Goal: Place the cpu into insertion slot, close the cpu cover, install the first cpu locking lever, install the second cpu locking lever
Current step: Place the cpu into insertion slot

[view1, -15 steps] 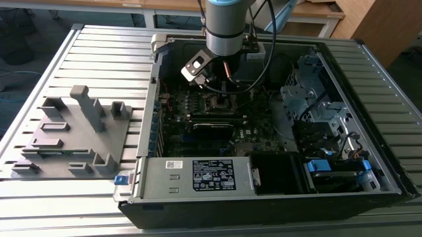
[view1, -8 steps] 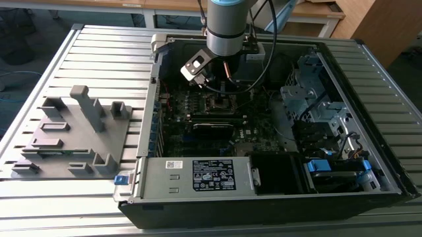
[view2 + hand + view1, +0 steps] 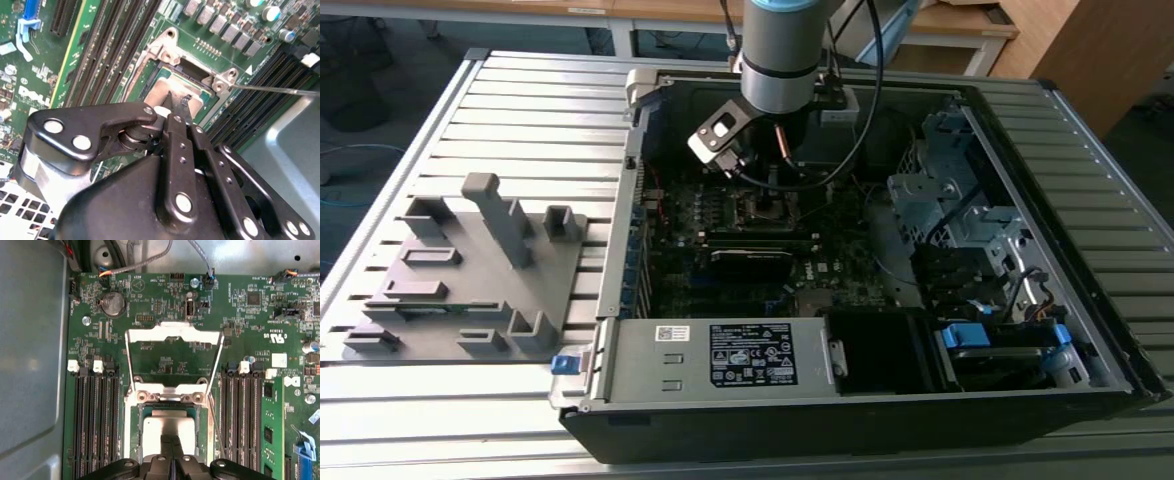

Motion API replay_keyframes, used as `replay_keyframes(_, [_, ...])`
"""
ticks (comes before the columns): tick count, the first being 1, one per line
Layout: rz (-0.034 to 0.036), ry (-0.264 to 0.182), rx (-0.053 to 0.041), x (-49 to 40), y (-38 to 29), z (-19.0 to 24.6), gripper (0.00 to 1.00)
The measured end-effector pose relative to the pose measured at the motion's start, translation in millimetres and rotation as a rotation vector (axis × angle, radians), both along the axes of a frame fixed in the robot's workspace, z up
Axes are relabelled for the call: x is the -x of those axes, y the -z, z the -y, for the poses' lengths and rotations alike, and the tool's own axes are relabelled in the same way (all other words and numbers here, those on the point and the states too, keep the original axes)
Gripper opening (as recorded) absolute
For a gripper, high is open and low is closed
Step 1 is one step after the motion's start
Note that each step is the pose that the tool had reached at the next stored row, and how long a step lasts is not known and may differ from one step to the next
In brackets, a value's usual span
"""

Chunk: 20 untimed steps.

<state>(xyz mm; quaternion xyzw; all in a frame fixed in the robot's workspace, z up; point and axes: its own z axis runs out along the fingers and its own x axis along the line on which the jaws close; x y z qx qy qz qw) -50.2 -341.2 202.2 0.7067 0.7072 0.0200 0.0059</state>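
Cpu [image 3: 156, 426] just beneath claw [image 3: 171, 439] tips

A metal table [image 3: 520, 100] topped with long parallel silvery slats carries everything, its bare ribs showing at the far left, along the near edge and down the exterior view's right side. On the exterior view's left lies a flat grey fixture plate [image 3: 460, 300], resting directly on the slats, with several upright blocks and one taller post [image 3: 498, 215] rising from it. Just beside it, toward the exterior view's right, an opened black computer case [image 3: 854, 430] lies on its side on the table, open face upward, covering most of the top.
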Motion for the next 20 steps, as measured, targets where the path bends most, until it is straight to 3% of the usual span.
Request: replay_keyframes(20, [-0.0005,0.001,0.0007,-0.9,3.7,0.1,0.11])
